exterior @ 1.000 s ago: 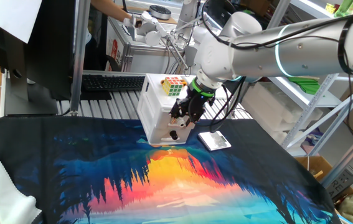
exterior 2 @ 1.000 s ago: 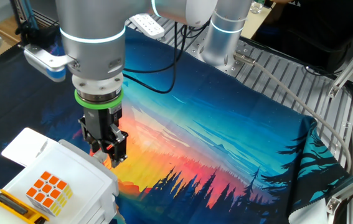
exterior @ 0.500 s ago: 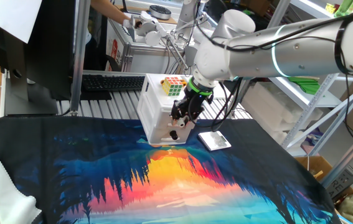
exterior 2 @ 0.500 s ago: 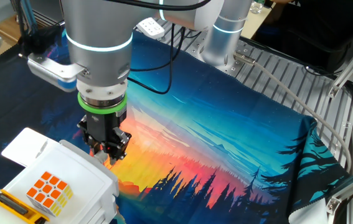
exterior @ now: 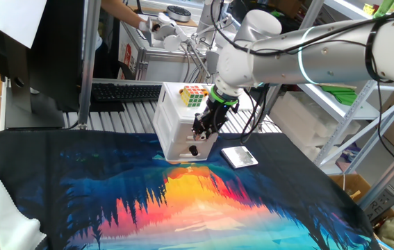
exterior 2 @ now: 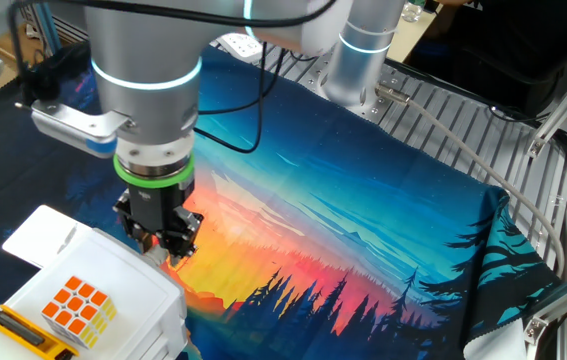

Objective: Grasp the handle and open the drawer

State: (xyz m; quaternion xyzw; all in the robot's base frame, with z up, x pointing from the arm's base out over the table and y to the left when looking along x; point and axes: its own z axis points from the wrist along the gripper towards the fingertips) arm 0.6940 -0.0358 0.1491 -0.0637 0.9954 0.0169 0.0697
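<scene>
A small white two-drawer cabinet (exterior: 171, 125) stands at the back of the colourful mat; it also shows in the other fixed view (exterior 2: 128, 285). My gripper (exterior: 201, 132) is right at the upper drawer front (exterior: 185, 136), above the lower drawer's round black knob (exterior: 193, 150). The white handle is hidden behind my fingers. In the other fixed view my gripper (exterior 2: 166, 248) points down at the cabinet's front edge, its fingers a narrow gap apart. I cannot see whether they touch the handle.
A Rubik's cube (exterior: 194, 96) sits on the cabinet top, also in the other fixed view (exterior 2: 78, 305). A flat white pad (exterior: 239, 157) lies right of the cabinet. A keyboard (exterior: 117, 92) lies behind. A white power strip (exterior 2: 235, 40) lies at the mat's far edge.
My gripper has moved slightly closer to the cabinet's upper drawer front and turned a little. The cabinet and cube have not moved.
</scene>
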